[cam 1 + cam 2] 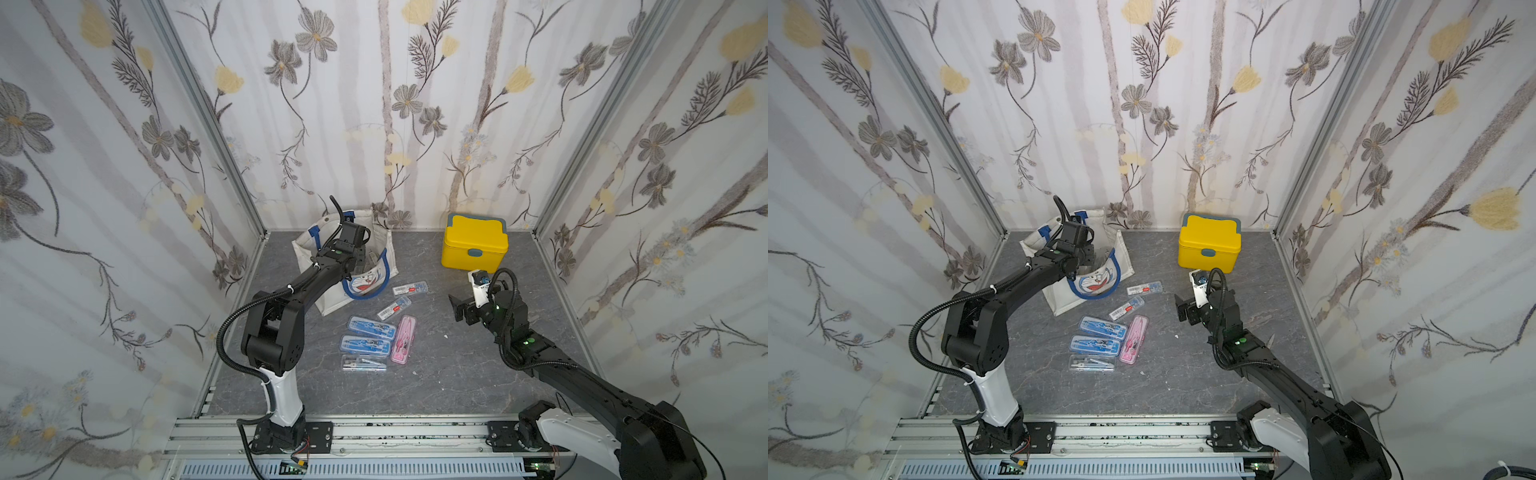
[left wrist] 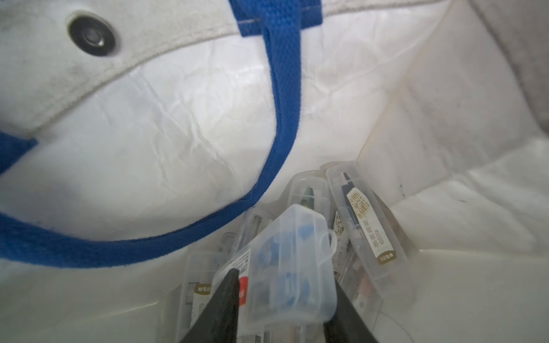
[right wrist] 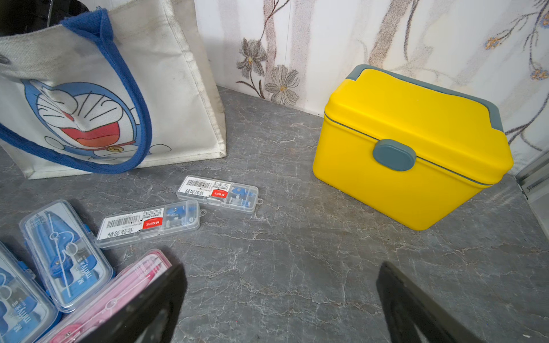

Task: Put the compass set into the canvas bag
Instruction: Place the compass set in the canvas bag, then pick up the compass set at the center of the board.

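Floral walls close in a grey marbled surface (image 1: 436,374). One compass set (image 2: 292,267), a small clear plastic case, is down inside the bag (image 3: 178,89), above other cases (image 2: 365,213) piled at the bottom. It lies between the left fingers (image 2: 225,300), which flank it closely; whether they pinch it or stand just clear I cannot tell. It looks light, rigid and slick. It is best taken across its narrow width near the middle, and gently, since the thin lid might pop. A blue strap (image 2: 285,104) droops inside the bag and could snag the arm. Six more sets (image 1: 371,327) lie close together just before the bag, crowding any grasp. The right fingers (image 3: 416,308) stand wide apart and empty near the yellow box (image 1: 473,245).
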